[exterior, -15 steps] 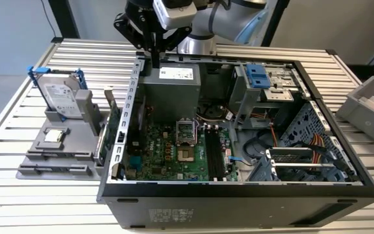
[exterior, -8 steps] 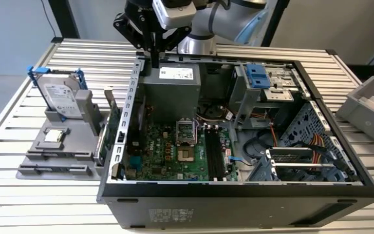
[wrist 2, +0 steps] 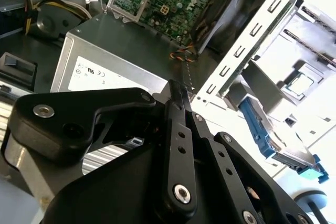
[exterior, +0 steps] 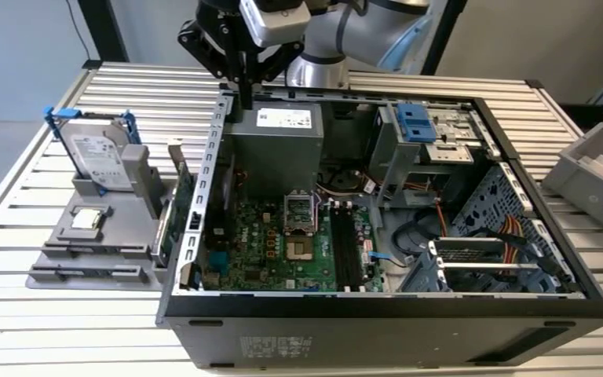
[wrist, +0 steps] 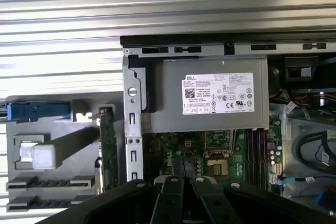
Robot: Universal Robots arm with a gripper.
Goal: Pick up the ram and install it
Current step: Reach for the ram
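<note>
Gripper (wrist 2: 177, 98): black fingers pressed together, above the case's rear wall.
Computer case (exterior: 385, 314): lies open on the slatted table (exterior: 71, 330).
Motherboard (exterior: 270, 251): green, on the case floor.
Power supply (wrist: 210, 98): grey box just below the gripper.
Memory slots (exterior: 345, 251): black, side by side on the motherboard.
Ram: not in the gripper.

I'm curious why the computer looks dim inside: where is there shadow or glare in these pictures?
Exterior view: even light on the slatted table, but the open computer case is shadowed inside. Second wrist view: its slotted metal edge looks washed out beside the dark gripper. First wrist view: the table slats gleam bright.
</note>
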